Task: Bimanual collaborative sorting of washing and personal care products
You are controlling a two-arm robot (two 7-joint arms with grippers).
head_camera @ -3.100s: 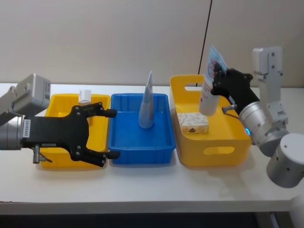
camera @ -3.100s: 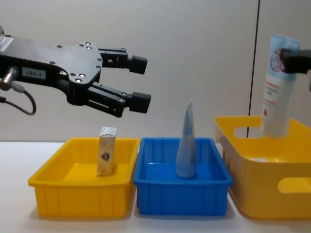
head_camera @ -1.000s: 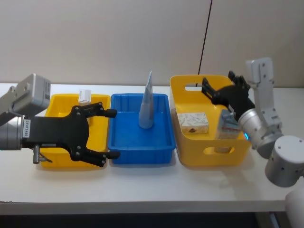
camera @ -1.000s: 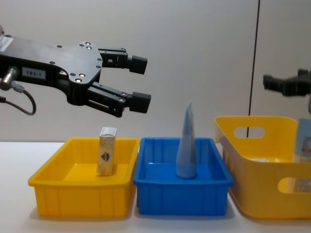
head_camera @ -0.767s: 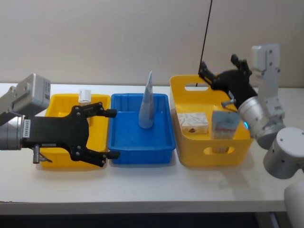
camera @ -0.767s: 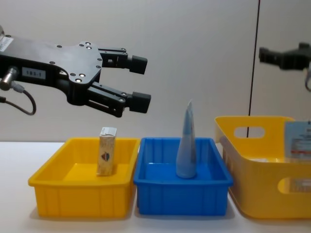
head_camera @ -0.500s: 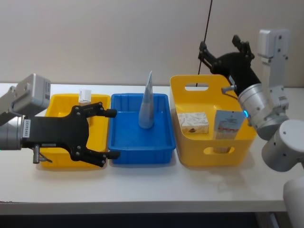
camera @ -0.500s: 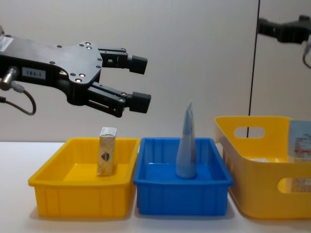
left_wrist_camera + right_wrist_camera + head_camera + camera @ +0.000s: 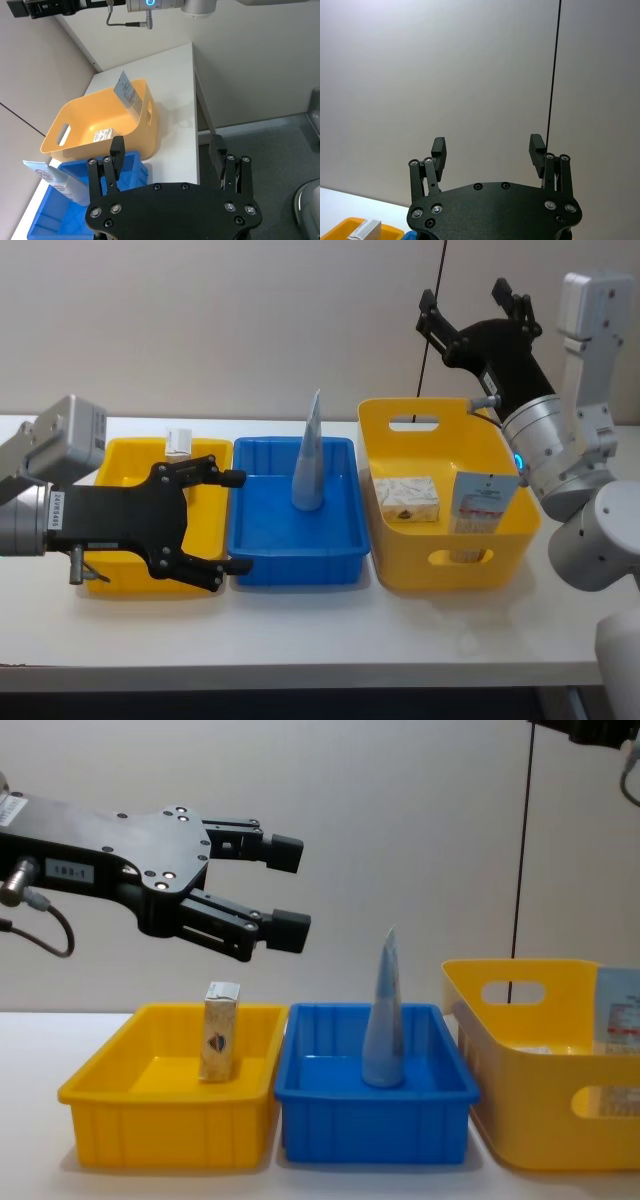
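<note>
A small pale carton (image 9: 180, 441) stands upright in the left yellow bin (image 9: 205, 452). One blue-grey tube (image 9: 309, 455) stands in the blue bin (image 9: 290, 555). In the yellow handled basket (image 9: 450, 560), a second carton (image 9: 407, 498) lies flat and another tube (image 9: 483, 502) leans on the right wall. My left gripper (image 9: 237, 522) hovers open and empty above the left bin's near right part. High above the basket's back edge, my right gripper (image 9: 465, 305) stands open and empty, well clear of the tube.
The three containers stand side by side on a white table (image 9: 320, 630), with bare surface in front of them. A thin black cable (image 9: 432, 315) hangs down the wall behind the basket.
The right gripper let go of the tube inside the basket and rose up and back. The tube now leans on the basket's right wall. The left arm has not moved.
</note>
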